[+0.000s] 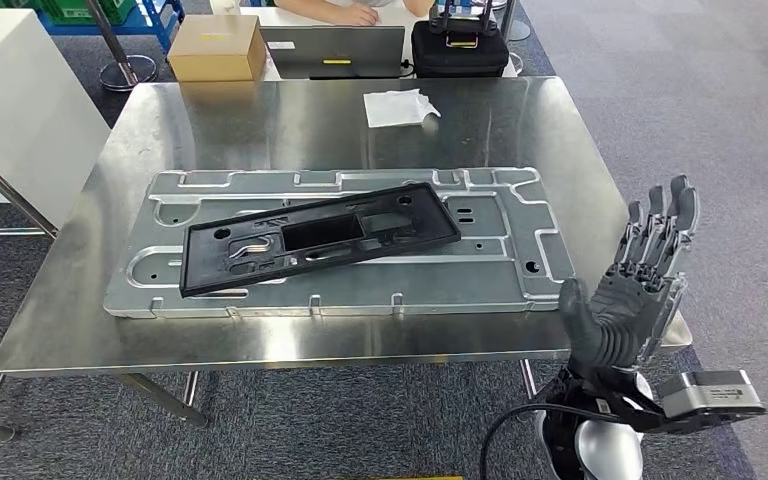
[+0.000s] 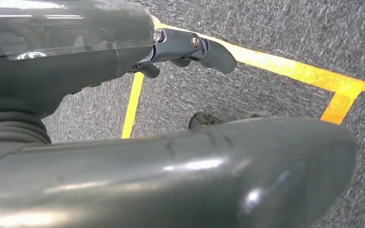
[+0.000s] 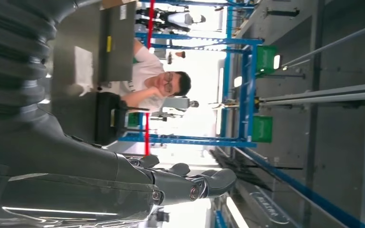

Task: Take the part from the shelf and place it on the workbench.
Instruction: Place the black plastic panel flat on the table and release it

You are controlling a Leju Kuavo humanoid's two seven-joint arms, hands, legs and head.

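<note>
1. The black part [image 1: 318, 238] is seen lying flat and slanted on the grey metal fixture plate [image 1: 520, 260], which rests on the tabletop [image 1: 260, 125]. Judged from this, the placing is done and the step in hand is the clearing of the arm.

2. The right robot hand [image 1: 640, 275] is raised just off the tabletop's edge at about 4 o'clock from the part. Its fingers are stretched out and apart, and nothing is held in it. It is well apart from the part.

3. The left robot hand [image 2: 190, 47] is seen hanging over the grey floor with yellow tape lines [image 2: 294, 71]. Its fingers look open and stretched out and nothing appears to be held.

4. The right arm is best drawn back toward 6 o'clock, away from the tabletop's edge, so that the fixture plate's corner is not clipped.

5. The fingers should be kept extended during the withdrawal, so that nothing is caught.

6. The part overhangs no edge, so no correction seems needed; it should be left untouched.

7. A person [image 1: 345, 10] sits at 12 o'clock behind a laptop [image 1: 335, 50], with a cardboard box [image 1: 218, 48] nearby; reaching forward should be avoided.
</note>
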